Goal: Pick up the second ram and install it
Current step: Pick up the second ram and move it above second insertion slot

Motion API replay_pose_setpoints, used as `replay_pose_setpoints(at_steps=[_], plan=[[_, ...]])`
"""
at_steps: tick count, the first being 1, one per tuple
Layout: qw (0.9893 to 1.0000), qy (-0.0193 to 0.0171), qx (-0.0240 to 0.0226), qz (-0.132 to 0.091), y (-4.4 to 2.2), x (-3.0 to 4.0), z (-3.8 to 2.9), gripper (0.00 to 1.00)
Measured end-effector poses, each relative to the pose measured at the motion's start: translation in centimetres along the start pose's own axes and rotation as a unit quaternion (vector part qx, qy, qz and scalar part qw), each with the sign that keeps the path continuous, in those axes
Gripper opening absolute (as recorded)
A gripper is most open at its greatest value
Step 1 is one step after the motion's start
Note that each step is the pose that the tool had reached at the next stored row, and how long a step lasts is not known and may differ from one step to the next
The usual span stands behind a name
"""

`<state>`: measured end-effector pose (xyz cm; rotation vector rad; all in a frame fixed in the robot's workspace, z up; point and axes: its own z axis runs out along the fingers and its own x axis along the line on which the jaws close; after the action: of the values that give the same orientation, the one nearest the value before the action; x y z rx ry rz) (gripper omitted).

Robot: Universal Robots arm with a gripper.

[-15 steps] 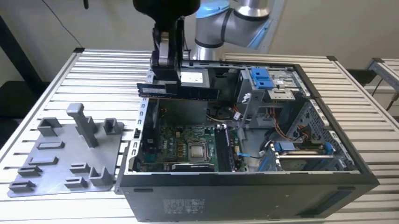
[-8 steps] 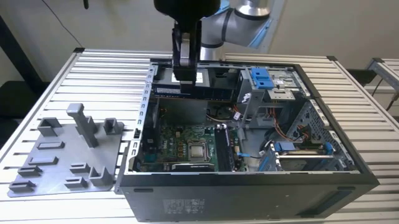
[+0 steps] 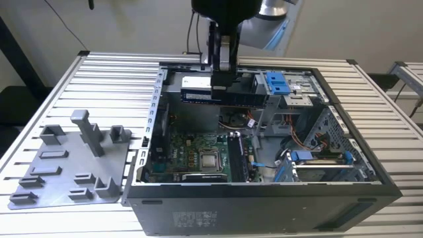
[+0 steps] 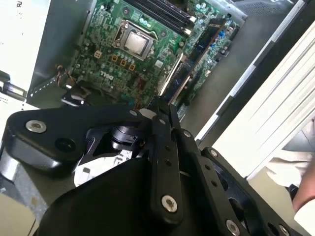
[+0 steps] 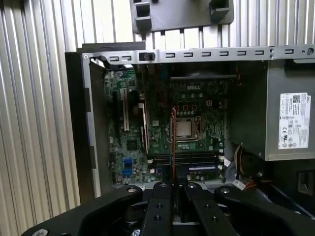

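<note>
On the exterior view's left, the grey fixture plate [image 3: 59, 173] with its blocks and posts lies flat on the slatted metal table [image 3: 99, 69], just beside the open computer case [image 3: 264, 198]. Inside the case, the green motherboard [image 3: 185, 148] lies on the bottom with the bare processor [image 3: 210, 159] near its middle. The dark memory slots [image 3: 237, 156] run just to the processor's right in that view. Above all this, my gripper [image 3: 223, 84] hangs down over the far part of the case. My fingers are pressed together on the second ram [image 3: 248, 99], pinching it near its middle. I hold the stick level and on its long edge, about at the height of the case's rim, well clear of the board and seated in no slot. Its pale label [image 3: 195, 94] is at the end toward the exterior view's left, and its dark end reaches toward the blue drive brackets [image 3: 279, 82] further right. In the first wrist view the second ram [image 5: 173, 142] shows edge-on as a thin line running out from my gripper [image 5: 173, 187]. That line passes over the slots and just beside the processor socket. The grey power supply [image 5: 290, 118] sits at the side of the case.
</note>
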<state>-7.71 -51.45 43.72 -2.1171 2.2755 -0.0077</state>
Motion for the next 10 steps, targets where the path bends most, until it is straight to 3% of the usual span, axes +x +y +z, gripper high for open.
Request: replay_pose_setpoints(at_steps=[10], plan=[[1.0000,0.0000,-0.0001,0.000,-3.34,-0.24,0.09,0.14]])
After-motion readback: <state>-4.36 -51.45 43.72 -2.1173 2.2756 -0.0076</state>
